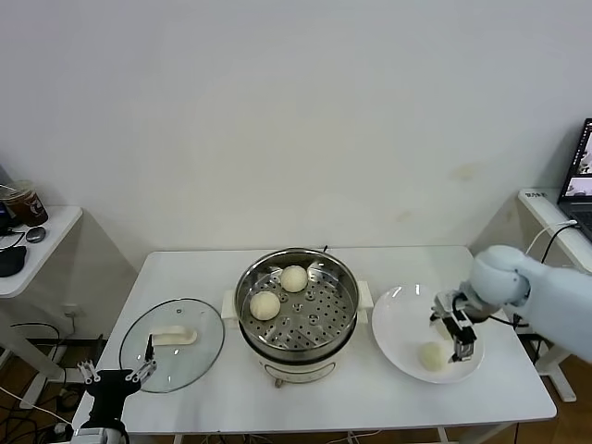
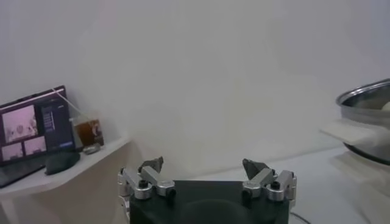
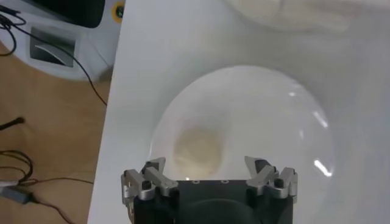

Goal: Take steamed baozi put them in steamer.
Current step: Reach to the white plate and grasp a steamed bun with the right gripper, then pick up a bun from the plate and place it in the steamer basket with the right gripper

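- Standing against a plain white wall: a white table [image 1: 370, 388], with a small side desk [image 1: 42, 242] to the robot's left carrying a dark cup [image 1: 26, 203] and a computer mouse [image 1: 35, 235].
- Showing at the far right edge: part of a laptop [image 1: 583, 176] on another desk.
- Sitting at the table's middle: the steamer [image 1: 298, 305], shiny steel on a cream base, with two steamed baozi [image 1: 294, 278] on its perforated tray, toward the left and back.
- Lying flat to the left of the steamer: a glass lid [image 1: 172, 344] with a white handle.
- Resting to the right of the steamer: a white plate [image 1: 398, 324] holding one remaining bun [image 1: 433, 356] near its front.
- Hovering over the plate just beside that bun: the right gripper [image 1: 461, 344], claw spread wide and holding nothing; bun below and between the fingers in the wrist view [image 3: 198, 150].
- Raised at the table's front-left corner: the left gripper [image 1: 116, 372], claw spread wide, holding nothing.
- No readable writing or brand marks anywhere.
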